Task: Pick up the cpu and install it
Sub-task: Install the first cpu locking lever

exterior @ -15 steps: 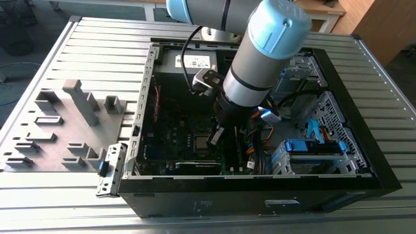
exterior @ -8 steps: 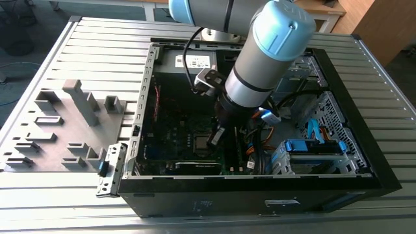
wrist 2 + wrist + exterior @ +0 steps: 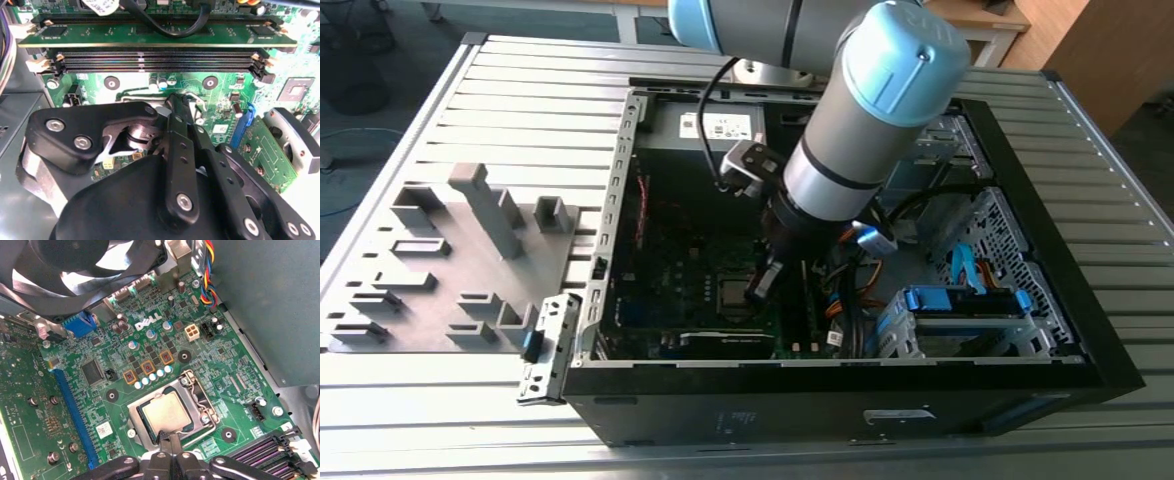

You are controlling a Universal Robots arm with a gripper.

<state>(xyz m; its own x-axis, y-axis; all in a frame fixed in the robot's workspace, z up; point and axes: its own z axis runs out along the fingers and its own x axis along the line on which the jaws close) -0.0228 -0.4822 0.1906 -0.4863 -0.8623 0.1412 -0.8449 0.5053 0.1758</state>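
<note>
The cpu [image 3: 166, 413], a silvery-grey square chip, lies flat in the open socket frame [image 3: 202, 405] of the green motherboard [image 3: 150, 347]. In the first wrist view my gripper [image 3: 169, 437] has its black fingertips pressed together at the chip's near edge, and whether they touch it I cannot tell. The exterior view shows the gripper [image 3: 767, 283] reaching down into the open computer case, just to the exterior view's right of the cpu [image 3: 736, 293]. In the second wrist view the black finger links [image 3: 176, 150] hide the socket.
The black case wall [image 3: 854, 405] surrounds the board. Memory slots [image 3: 160, 61] and a cable [image 3: 165, 27] run close beside the gripper. A fan [image 3: 85, 265] hangs over the board. Drive cages and blue cables [image 3: 961, 300] fill the exterior view's right. A grey tray [image 3: 447, 260] lies outside.
</note>
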